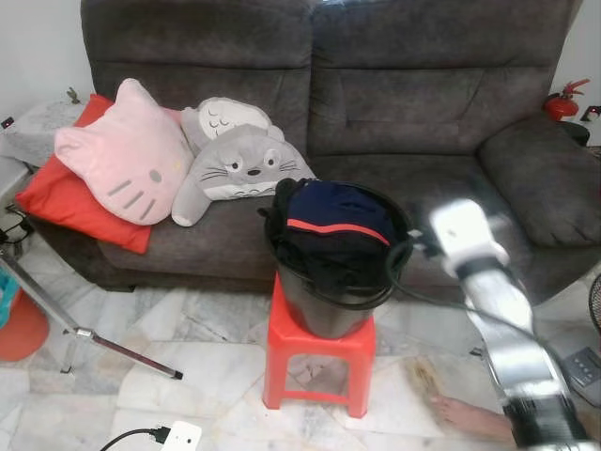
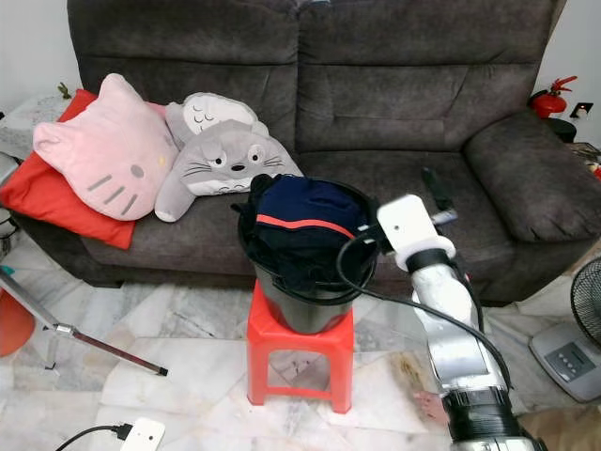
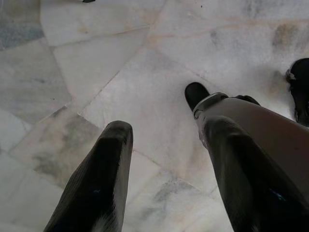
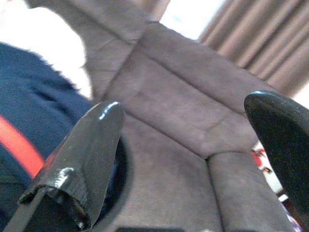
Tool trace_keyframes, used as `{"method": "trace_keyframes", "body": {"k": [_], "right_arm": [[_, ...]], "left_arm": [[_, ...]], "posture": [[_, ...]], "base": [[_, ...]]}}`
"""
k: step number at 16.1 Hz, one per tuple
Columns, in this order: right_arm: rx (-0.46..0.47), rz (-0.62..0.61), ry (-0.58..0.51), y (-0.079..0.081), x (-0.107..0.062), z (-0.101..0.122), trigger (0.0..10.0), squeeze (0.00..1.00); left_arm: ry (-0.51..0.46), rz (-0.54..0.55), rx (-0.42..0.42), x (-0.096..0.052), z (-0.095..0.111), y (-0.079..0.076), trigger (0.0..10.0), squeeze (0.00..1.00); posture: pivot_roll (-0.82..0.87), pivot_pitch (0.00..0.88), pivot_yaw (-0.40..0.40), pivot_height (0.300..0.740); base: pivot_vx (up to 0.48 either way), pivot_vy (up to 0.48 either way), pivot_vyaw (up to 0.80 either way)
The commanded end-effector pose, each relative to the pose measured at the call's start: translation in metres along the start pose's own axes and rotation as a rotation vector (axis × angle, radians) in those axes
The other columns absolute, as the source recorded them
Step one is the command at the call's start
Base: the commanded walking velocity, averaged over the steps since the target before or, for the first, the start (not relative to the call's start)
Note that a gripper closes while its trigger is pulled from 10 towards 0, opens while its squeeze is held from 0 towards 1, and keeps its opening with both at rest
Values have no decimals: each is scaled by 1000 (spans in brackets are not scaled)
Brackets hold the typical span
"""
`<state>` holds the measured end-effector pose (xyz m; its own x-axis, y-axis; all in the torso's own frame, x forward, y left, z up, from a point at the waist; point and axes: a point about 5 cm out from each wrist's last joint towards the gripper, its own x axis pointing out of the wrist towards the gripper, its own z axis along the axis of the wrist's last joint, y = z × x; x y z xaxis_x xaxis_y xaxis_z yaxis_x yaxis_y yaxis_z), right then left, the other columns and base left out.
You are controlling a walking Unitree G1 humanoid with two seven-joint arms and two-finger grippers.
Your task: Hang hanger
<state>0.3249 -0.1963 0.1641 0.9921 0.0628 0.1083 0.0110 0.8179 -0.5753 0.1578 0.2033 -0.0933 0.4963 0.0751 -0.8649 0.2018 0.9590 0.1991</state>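
The right tool (image 4: 186, 104) hangs just beside the rim of a dark bucket (image 2: 305, 305) on a red stool (image 2: 296, 352) in front of the grey sofa (image 2: 394, 103). Its two black fingers are spread wide with nothing between them. The bucket is heaped with dark clothes (image 2: 310, 211), the top one navy with a red stripe, and I cannot tell whether a hanger lies among them. The left tool (image 3: 166, 125) points down at the marble floor (image 3: 145, 72), its fingers likewise apart and empty.
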Motion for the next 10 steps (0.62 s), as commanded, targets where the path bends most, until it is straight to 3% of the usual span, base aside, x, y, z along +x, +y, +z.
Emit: {"method": "trace_keyframes", "body": {"k": [1, 3, 10], "right_arm": [[-20, 64, 43, 6, 1, -4, 10000, 0], [-20, 186, 98, 17, 2, -10, 10000, 0], [-59, 320, 105, 27, 4, -3, 10000, 0]], "left_arm": [[8, 2, -4, 0, -2, 2, 10000, 0], [6, 0, -7, 0, 0, 2, 10000, 0], [8, 5, -15, 1, 3, 4, 10000, 0]], "posture": [[-209, 0, 19, 740], [-207, 0, 20, 740], [-200, 0, 21, 740]], "base": [[0, 0, 0], [0, 0, 0], [0, 0, 0]]}}
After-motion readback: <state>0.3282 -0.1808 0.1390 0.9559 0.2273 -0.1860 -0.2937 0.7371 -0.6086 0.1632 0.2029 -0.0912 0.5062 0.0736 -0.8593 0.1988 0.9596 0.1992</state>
